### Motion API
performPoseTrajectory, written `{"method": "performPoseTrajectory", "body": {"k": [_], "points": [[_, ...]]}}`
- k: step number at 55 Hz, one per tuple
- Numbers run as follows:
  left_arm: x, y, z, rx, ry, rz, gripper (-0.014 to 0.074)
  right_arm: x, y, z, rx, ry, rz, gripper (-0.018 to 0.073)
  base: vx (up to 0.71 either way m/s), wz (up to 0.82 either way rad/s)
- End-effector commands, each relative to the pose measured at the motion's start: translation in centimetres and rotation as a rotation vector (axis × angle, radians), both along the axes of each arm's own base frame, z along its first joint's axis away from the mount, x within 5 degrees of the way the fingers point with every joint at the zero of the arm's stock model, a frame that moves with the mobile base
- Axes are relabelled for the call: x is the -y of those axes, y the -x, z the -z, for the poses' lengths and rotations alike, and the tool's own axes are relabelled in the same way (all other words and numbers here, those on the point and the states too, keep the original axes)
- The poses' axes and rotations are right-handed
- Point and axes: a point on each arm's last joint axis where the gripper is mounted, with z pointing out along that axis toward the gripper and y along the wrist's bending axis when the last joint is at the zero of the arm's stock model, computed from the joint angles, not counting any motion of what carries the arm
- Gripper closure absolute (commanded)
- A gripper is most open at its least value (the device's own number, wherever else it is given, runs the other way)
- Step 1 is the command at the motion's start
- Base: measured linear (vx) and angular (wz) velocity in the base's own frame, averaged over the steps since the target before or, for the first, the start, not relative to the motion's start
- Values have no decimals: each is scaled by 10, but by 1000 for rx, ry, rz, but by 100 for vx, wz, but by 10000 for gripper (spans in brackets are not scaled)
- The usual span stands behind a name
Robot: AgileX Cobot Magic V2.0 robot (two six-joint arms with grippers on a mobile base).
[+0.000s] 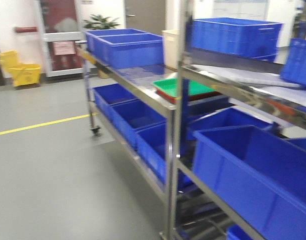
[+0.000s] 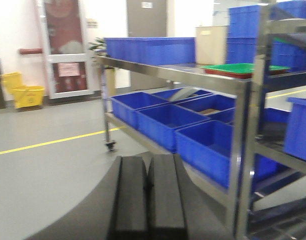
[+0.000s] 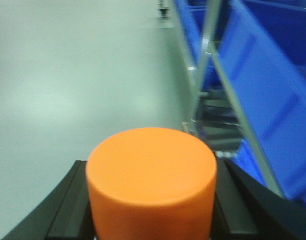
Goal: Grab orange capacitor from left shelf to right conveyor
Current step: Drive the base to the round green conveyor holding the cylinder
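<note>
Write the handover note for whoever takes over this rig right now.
Left gripper: shut, empty.
Right gripper: shut on the capacitor, which sits between its fingers.
Shelf: close on the rig's right in the front view.
Conveyor: not in any view.
Done: capacitor is picked and off the shelf.
Left: find the conveyor, carry the capacitor to it, set it on the belt and release.

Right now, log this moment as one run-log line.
right gripper: shut on orange capacitor | left gripper: shut, empty | right conveyor: not in view | steel rack alongside
</note>
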Motion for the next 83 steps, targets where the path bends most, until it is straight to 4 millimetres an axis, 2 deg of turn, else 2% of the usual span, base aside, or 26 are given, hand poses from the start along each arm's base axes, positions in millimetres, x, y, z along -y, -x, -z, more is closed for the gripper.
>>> {"method": "performPoseTrajectory", "body": {"k": [1,44,83], "points": [[0,0,3,61,9,-1,603,0,-3,-15,99,-23,4,232,-3,60],[0,0,3,61,9,-1,603,0,-3,-15,99,-23,4,234,5,40],[0,0,3,61,9,-1,603,0,-3,-15,100,-23,4,233,25,22]]}}
